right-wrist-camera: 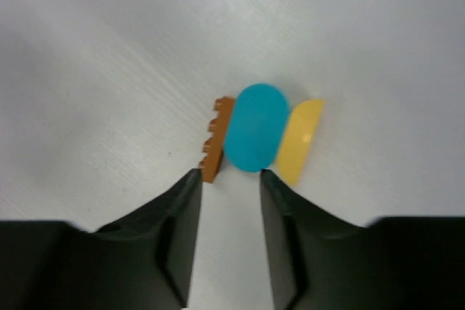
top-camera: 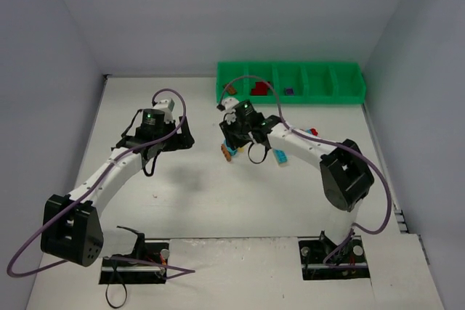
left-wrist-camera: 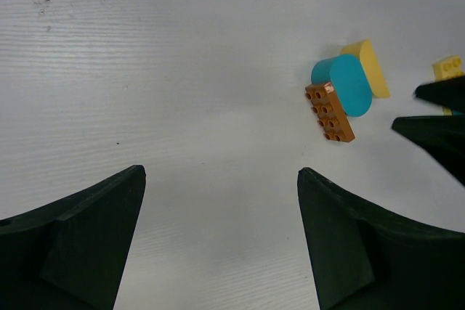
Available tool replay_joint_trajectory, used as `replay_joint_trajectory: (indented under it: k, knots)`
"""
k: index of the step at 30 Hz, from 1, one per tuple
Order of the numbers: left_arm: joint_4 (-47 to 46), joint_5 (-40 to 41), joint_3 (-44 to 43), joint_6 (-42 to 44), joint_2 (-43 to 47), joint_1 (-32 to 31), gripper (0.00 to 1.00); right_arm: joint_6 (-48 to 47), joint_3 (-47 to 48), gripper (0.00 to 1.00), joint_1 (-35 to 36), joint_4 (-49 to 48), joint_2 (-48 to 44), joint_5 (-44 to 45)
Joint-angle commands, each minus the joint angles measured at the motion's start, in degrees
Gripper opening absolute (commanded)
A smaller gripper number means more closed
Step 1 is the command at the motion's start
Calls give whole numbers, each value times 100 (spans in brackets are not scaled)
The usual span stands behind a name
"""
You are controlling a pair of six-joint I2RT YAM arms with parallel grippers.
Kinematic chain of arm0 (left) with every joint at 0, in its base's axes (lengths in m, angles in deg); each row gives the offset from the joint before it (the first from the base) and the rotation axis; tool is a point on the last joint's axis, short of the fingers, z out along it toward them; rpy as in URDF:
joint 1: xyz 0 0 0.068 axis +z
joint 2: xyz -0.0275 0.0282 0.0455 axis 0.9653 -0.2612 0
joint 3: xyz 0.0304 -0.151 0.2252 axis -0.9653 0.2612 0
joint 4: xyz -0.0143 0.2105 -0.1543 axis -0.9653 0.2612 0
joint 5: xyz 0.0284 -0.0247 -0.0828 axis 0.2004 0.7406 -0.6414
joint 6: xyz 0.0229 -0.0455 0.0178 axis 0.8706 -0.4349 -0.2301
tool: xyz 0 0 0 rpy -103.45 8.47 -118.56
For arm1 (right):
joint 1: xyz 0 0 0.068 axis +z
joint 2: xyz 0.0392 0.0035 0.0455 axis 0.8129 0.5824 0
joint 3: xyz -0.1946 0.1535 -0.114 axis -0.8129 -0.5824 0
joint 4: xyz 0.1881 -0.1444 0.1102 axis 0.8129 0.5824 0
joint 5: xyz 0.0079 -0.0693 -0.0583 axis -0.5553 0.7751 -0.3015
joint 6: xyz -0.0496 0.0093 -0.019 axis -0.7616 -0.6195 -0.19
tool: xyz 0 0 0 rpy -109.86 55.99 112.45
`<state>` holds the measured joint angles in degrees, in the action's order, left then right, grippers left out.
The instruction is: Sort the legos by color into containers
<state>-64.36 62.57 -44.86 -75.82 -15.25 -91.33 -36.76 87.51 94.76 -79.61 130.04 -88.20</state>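
Right wrist view: my right hand (right-wrist-camera: 229, 179) is narrowly parted and grips nothing. Its tips are just below a clump at frame centre: a brown studded plastic brick (right-wrist-camera: 215, 139), a rounded light blue plastic piece (right-wrist-camera: 254, 127) and a curved yellow plastic piece (right-wrist-camera: 299, 141), side by side on the white counter (right-wrist-camera: 109, 70). My left hand (left-wrist-camera: 219, 173) is spread wide, also holding nothing. The long green plastic tray (top-camera: 290, 97) sits upper right in the top view.

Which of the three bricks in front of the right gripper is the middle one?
The light blue rounded brick, sandwiched between the brown studded brick and the yellow one.
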Motion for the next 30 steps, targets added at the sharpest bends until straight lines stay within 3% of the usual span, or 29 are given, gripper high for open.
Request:
replay_joint_trajectory:
  k: [1,3,6,8,9,11,21,30]
  knots:
    - [-139,5,-136,93,162,21,79,-1330,335,40,-434,-113,-550,-313]
    - [-147,-22,-154,102,145,21,79,-1962,300,43,-548,-69,-568,-183]
    - [-139,-22,-163,128,153,30,79,-2194,641,39,-671,483,-314,-68]
    - [-130,-4,-171,154,162,21,79,-2142,809,26,-672,950,-181,-50]
    - [-130,5,-163,146,171,21,79,-1985,801,12,-663,1046,-103,-146]
    - [-130,31,-180,154,180,21,79,-1835,678,0,-646,1065,-102,-357]
    - [-156,163,-180,154,258,30,79,-1211,-175,0,-154,346,135,-621]
    - [-174,241,-101,137,417,21,79,-929,141,0,181,-244,777,-481]
